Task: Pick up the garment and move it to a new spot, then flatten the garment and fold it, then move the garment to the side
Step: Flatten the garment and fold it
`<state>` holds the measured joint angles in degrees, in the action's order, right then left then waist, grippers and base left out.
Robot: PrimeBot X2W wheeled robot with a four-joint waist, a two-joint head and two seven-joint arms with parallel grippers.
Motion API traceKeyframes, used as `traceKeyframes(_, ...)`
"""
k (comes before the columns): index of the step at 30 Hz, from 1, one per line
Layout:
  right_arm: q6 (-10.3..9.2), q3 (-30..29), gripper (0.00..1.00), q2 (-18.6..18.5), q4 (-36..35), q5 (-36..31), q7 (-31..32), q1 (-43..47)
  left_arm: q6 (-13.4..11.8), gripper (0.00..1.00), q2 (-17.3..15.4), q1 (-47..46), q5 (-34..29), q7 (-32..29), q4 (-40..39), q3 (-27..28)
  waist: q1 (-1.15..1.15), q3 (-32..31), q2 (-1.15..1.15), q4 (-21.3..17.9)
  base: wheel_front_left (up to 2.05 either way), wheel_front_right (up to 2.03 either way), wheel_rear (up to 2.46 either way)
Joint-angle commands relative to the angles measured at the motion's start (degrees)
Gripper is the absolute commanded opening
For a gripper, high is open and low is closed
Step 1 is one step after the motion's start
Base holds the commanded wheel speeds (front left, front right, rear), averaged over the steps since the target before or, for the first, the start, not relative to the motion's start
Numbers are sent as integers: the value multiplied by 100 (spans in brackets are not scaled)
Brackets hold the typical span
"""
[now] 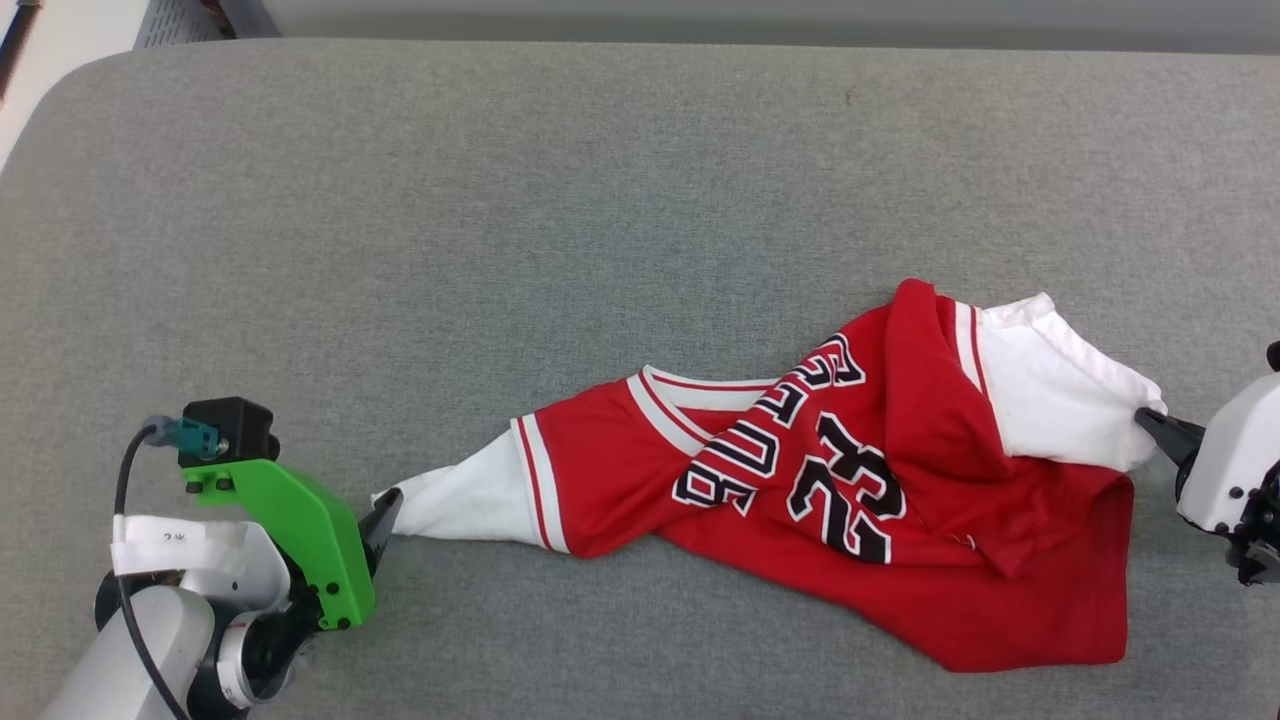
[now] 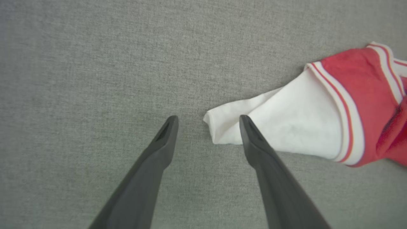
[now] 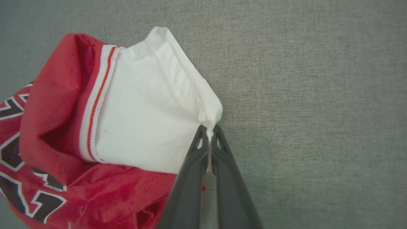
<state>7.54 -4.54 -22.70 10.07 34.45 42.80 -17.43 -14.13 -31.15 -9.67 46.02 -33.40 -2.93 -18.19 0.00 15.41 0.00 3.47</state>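
Two claws: my left claw [image 1: 385, 522] [image 2: 207, 122] sits at the near left of the head view, my right claw [image 1: 1150, 422] [image 3: 208, 131] at the right edge.
Left claw: spread wide. The tip of one white sleeve lies between my fingers and one finger crosses over it. I cannot tell whether it touches.
Right claw: pressed together, pinching the outer corner of the other white sleeve.
Garment: the red jersey-style garment [image 1: 800, 470] [image 2: 286, 127] [image 3: 143, 121], with white short sleeves, red-white striped trim, black lettering and the number 23, lies rumpled, drawn out sleeve to sleeve between my claws.
Surface: a grey fabric-covered table [image 1: 500, 200] bears the garment on its near right part.
Edges: the table's far edge runs along the top of the head view, with a rounded corner at the far left.
Open room: broad bare grey cloth beyond the garment and to its left.
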Motion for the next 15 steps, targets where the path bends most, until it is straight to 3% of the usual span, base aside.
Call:
traceKeyframes(1, -5, 21, 0, 27, -52, -18, 15, 12, 52, 100, 22, -179, 51, -55, 140, -46, 0, 106, 0, -101, 0, 0, 0)
traceKeyframes(12, -5, 43, 0, -25, -94, 44, -48, -35, 384, 100, 317, -523, 134, -641, 1448, -649, 0, 296, 0, -273, 0, 0, 0)
traceKeyframes(13, -5, 31, 0, -35, -86, 44, -65, -43, 436, 59, 353, -536, 143, -754, 1523, -750, 0, 301, 0, -282, 0, 0, 0)
traceKeyframes(14, -5, 21, 0, -46, -80, 43, -80, -52, 477, 8, 388, -550, 143, -828, 1562, -830, 0, 305, 0, -285, 0, 0, 0)
traceKeyframes(15, -5, 10, 0, -57, -66, 42, -96, -61, 518, 0, 442, -568, 154, -892, 1600, -905, 0, 302, 0, -282, 0, 0, 0)
